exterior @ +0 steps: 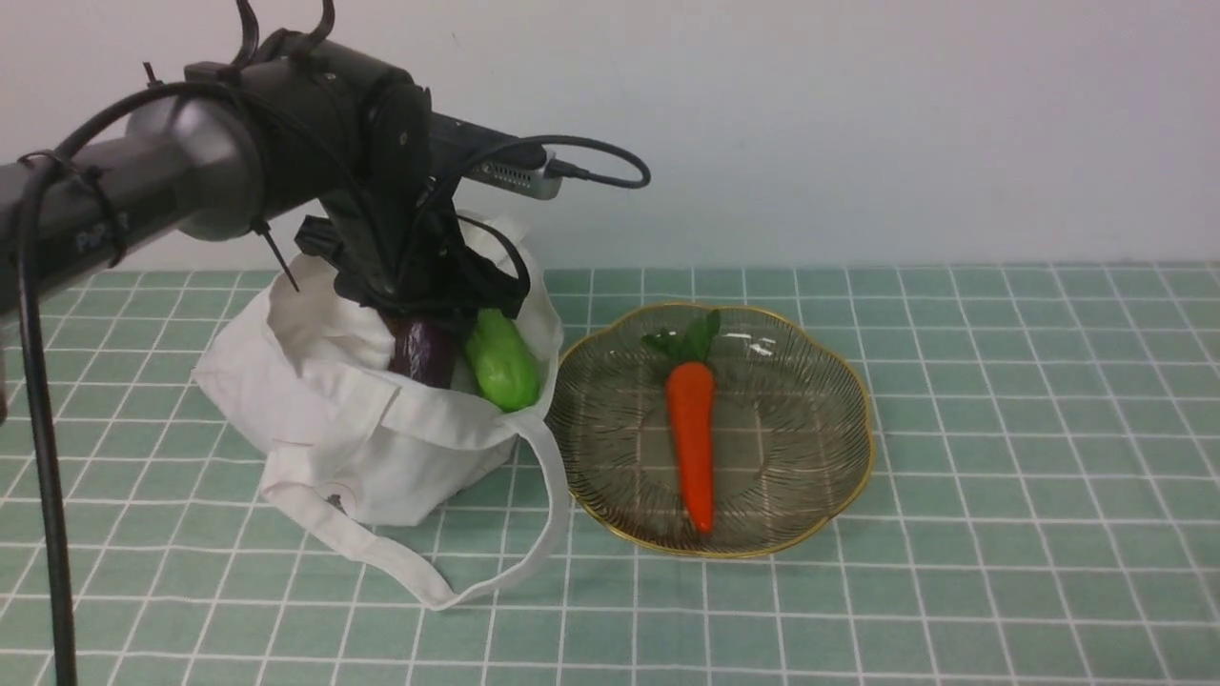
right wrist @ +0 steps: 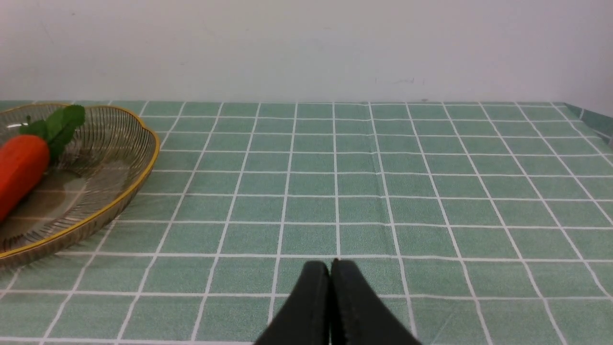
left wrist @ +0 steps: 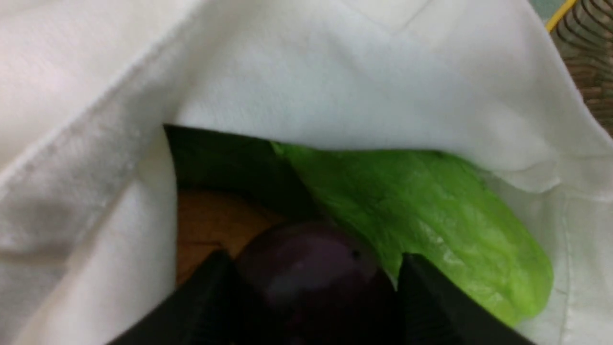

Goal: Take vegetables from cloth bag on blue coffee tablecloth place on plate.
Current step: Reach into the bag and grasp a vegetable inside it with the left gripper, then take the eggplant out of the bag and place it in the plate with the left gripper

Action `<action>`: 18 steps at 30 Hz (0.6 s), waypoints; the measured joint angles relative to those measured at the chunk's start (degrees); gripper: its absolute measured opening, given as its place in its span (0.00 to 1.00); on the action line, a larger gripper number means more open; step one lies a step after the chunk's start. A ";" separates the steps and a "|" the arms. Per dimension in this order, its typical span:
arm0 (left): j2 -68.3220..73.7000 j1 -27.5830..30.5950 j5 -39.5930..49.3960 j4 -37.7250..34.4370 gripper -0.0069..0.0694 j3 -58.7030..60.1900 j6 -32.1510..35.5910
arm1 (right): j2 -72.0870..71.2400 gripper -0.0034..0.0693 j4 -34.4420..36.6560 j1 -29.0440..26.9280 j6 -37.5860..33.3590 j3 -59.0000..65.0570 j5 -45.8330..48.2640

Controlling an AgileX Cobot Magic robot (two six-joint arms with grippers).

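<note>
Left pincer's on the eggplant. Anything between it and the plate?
Yes. The green gourd lies beside the eggplant on the plate side, then the rim of the cloth bag. On the plate, a carrot fills the middle.

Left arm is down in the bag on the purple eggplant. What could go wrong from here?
Folds of the cloth bag crowd the left gripper, whose jaws flank the eggplant; lifting may snag fabric and drag the bag into the plate. The green gourd lies right beside the eggplant and might tip out with it. The carrot lies along the plate's middle, so the eggplant could land on it and roll off.
</note>
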 joint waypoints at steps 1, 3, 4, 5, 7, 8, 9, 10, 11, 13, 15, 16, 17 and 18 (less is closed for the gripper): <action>0.00 -0.05 0.38 0.06 0.59 0.00 0.13 | 0.00 0.03 0.00 0.00 0.00 0.00 0.00; -0.40 -0.20 1.17 0.10 0.59 0.00 0.49 | 0.00 0.03 0.00 0.00 0.00 0.00 0.00; -1.02 -0.20 1.36 0.10 0.59 0.00 0.50 | 0.00 0.03 0.00 0.00 0.00 0.00 0.00; -2.35 -0.25 1.36 0.10 0.59 0.00 0.50 | 0.00 0.03 0.00 0.00 0.00 0.00 0.00; -5.04 -0.25 0.50 -0.32 0.59 0.00 0.50 | 0.00 0.03 0.00 0.00 0.00 0.00 0.00; -5.35 -0.25 0.35 -0.49 0.59 0.00 0.50 | 0.00 0.03 0.00 0.00 0.00 0.00 0.00; -7.62 -0.25 -0.63 -1.24 0.59 0.00 0.54 | 0.00 0.03 0.00 0.00 0.00 0.00 0.00; -8.88 -0.25 -1.36 -1.67 0.59 0.00 0.54 | 0.00 0.03 0.00 0.00 0.00 0.00 0.00; -10.76 -0.25 -2.52 -2.90 0.59 0.00 0.62 | 0.00 0.03 0.00 0.00 0.00 0.00 0.00; -12.68 -0.25 -3.73 -4.47 0.59 0.00 0.81 | 0.00 0.03 0.00 0.00 0.00 0.00 0.00; -14.49 -0.25 -5.05 -7.66 0.59 0.00 1.48 | 0.00 0.03 0.00 0.00 0.00 0.00 0.00; -15.77 -0.48 -6.13 -10.24 0.59 0.00 2.75 | 0.00 0.03 0.00 0.00 0.00 0.00 0.00; -16.50 -0.82 -6.90 -12.39 0.59 0.00 3.93 | 0.00 0.03 0.00 0.00 0.00 0.00 0.00; -16.99 -1.46 -7.65 -15.15 0.59 -0.05 5.74 | 0.00 0.03 0.00 0.00 0.00 0.00 0.00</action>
